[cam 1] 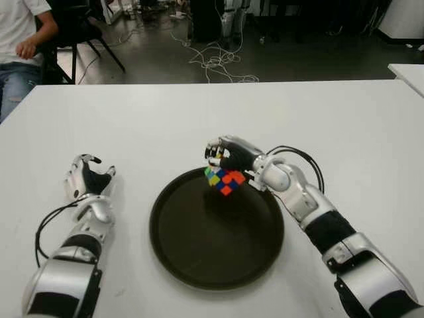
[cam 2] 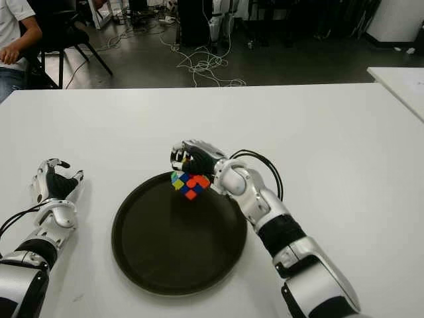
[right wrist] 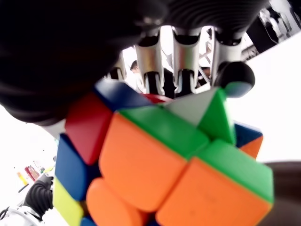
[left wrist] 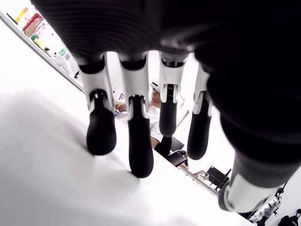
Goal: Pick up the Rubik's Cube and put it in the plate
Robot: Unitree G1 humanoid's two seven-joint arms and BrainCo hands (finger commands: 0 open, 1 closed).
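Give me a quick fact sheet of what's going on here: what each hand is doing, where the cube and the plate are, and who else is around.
Right hand: fingers closed on the Rubik's Cube, held tilted, corner down
Cube position: above the far edge of the plate, not yet set down
Plate: round, dark, nothing lying in it
Left hand: idle to the plate's left, fingers relaxed, holding nothing
Table: white
Background: a seated person at the far left, cables on the floor
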